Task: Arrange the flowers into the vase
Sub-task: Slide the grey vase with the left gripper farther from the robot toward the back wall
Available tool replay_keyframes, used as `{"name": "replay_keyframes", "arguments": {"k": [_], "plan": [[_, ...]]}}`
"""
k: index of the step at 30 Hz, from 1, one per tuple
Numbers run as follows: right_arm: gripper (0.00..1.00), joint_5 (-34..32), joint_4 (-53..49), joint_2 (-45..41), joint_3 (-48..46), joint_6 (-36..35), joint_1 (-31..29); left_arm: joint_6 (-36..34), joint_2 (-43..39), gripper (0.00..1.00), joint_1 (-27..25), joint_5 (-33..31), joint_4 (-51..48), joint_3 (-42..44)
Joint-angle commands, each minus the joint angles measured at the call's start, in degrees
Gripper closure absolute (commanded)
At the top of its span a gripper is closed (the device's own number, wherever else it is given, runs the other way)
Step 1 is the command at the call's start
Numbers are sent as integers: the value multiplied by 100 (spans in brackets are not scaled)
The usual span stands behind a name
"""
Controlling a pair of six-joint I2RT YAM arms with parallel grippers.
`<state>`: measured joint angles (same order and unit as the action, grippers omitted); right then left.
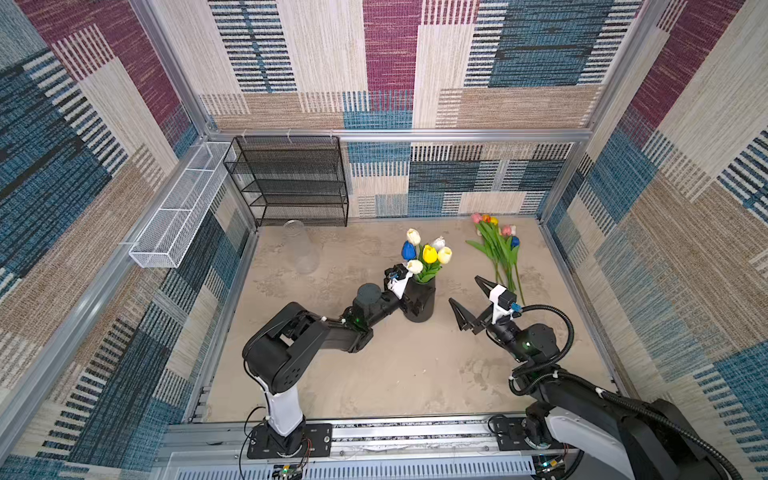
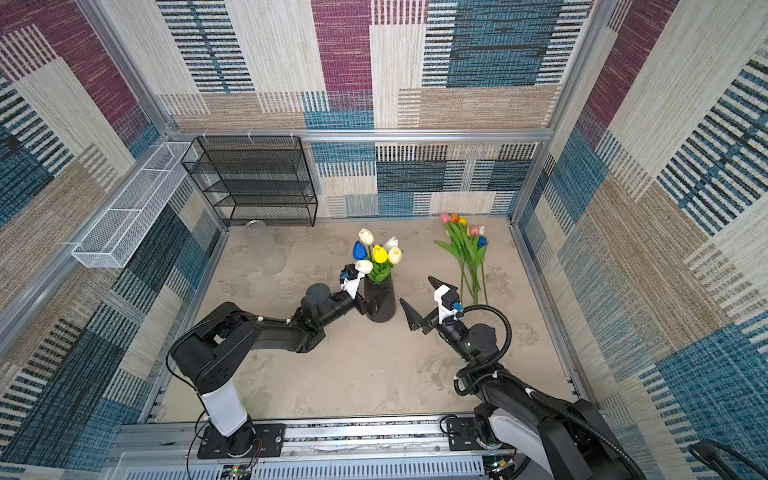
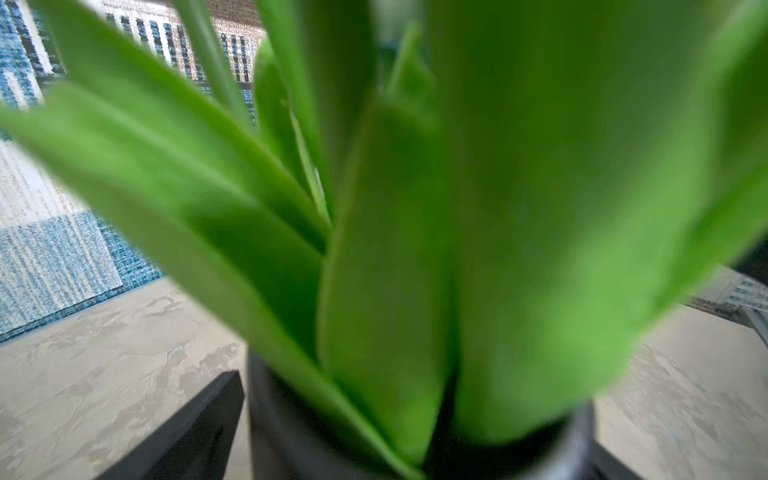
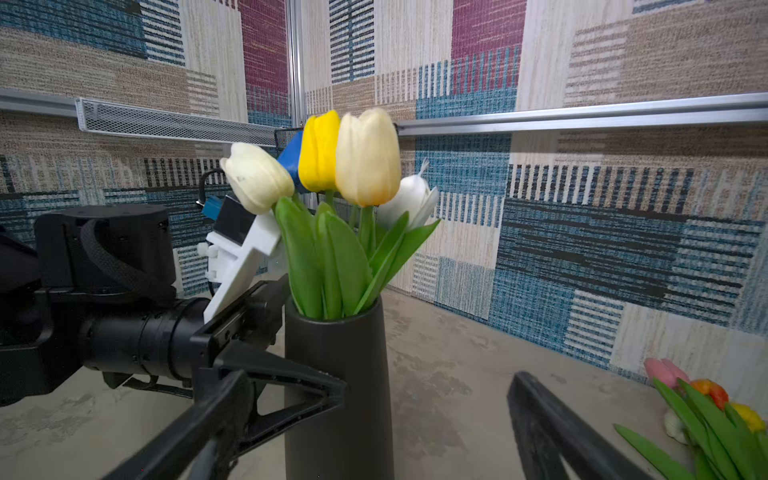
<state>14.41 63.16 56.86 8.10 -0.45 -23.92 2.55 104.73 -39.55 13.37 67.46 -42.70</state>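
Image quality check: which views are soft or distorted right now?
Left wrist view: green tulip leaves fill the frame, too close, badly blurred. Right wrist view: cream and yellow tulip heads and the matte black cylindrical vase are sharp; the near black pincer finger is soft. Both top views: wide-angle bowing at the edges.

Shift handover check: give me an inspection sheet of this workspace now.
Surface: beige mottled table, no spills seen.
Job's things: black vase upright, holding six flowers; loose flowers lie flat at back right.
Clutter: clear glass jar beside black wire rack; white wire basket on left wall.
Grippers: left gripper open, jaws either side of the vase, contact unclear; right gripper open, empty, above the table.
Cables: black hose loops off the right arm; thin wires at the left arm's base.
Surroundings: patterned fabric walls, metal frame.
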Motion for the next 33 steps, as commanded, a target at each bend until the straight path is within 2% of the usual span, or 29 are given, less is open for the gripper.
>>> {"name": "replay_keyframes", "arguments": {"k": [1, 3, 8, 10, 12, 15, 18, 24, 28, 33], "plan": [[0, -150, 76, -87, 7, -56, -7, -128, 187, 3, -9, -236, 122, -213], [0, -150, 50, -104, 16, -35, -7, -203, 281, 12, -9, -183, 89, -323], [0, -125, 55, -178, 16, 10, -7, -281, 355, 25, -4, -90, 112, -384], [0, -155, 56, -230, 16, 40, -7, -320, 355, 37, -7, -41, 194, -361], [0, -177, 87, -292, -16, 45, -7, -365, 364, 44, -6, 53, 202, -374], [0, -261, 105, -415, -78, 45, -7, -384, 373, 51, 45, 173, 43, -530], [0, -406, 134, -546, -161, 36, -7, -380, 411, 55, 224, 376, -537, -989], [0, -579, 110, -716, -256, 10, -7, -799, 877, 58, 696, 740, -996, -2368], [0, -646, 93, -781, -300, -33, -7, -736, 1797, 58, 1144, 1130, -1188, -3858], [0, -668, 8, -850, -313, -87, -7, -338, 3196, 59, 1597, 1222, -1436, -6115]]}}
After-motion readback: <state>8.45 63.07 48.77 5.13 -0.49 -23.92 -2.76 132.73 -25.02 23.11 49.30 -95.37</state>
